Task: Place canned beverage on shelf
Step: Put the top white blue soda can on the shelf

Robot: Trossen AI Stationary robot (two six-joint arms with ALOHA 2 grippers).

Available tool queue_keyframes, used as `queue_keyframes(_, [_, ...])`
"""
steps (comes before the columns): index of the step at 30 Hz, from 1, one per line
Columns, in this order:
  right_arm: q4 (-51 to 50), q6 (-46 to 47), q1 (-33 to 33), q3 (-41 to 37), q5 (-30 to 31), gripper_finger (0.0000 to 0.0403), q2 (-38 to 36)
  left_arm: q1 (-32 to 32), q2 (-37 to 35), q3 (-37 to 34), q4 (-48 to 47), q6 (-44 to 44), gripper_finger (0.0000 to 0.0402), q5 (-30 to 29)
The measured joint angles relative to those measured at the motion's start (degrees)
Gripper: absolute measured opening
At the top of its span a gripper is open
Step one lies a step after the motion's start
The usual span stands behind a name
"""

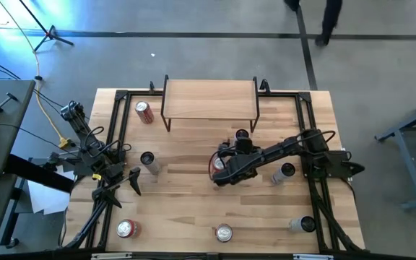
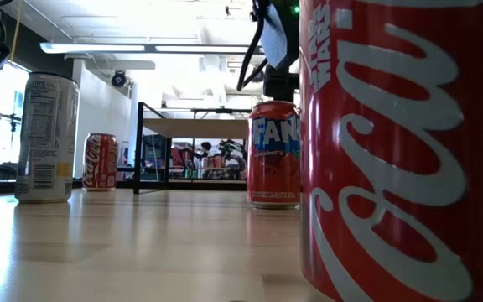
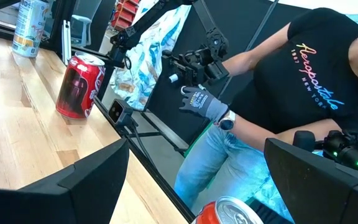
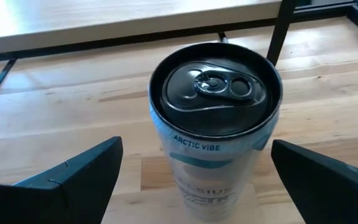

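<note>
- Can (image 4: pixel 215 127) with a black lid and pale "Arctic Vibe" label stands upright on the table, just near of the shelf (image 1: pixel 209 98), between our right gripper's (image 4: pixel 197 180) spread fingers, not yet grasped.
- Next we judge: close on its smooth round wall, lift it onto the light wood plank.
- Left gripper (image 1: pixel 121 180) waits, released, at the table's left.

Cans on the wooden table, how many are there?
8 drink cans: red one left of the wood-topped shelf, black-topped one before it, red one under the dark right arm, two silver at right, one mid-left, two at the near edge. More may be hidden.
</note>
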Motion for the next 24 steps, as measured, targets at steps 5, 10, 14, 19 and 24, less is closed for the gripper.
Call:
queue_keyframes(5, [-0.13,0.63,0.0,0.0,0.0,0.0391,0.0,0.0,0.0,-0.01,0.01,0.0,0.036,0.0])
queue_keyframes(10, [0.0,1.69,0.0,0.0,0.43,0.0361,0.0,-0.01,0.0,-0.01,-0.01,0.0,0.036,0.0])
queue_keyframes(14, [0.31,1.7,0.0,0.0,0.61,0.0327,0.0,0.0,0.0,0.0,-0.01,0.0,0.036,0.0])
queue_keyframes(19, [0.68,1.69,0.0,0.0,0.63,0.0278,0.0,0.01,0.0,-0.01,-0.01,0.0,0.036,0.0])
queue_keyframes(24, [1.59,0.15,0.05,0.0,0.65,0.0225,0.0,-0.01,0.0,-0.01,-0.01,0.0,0.036,0.0])
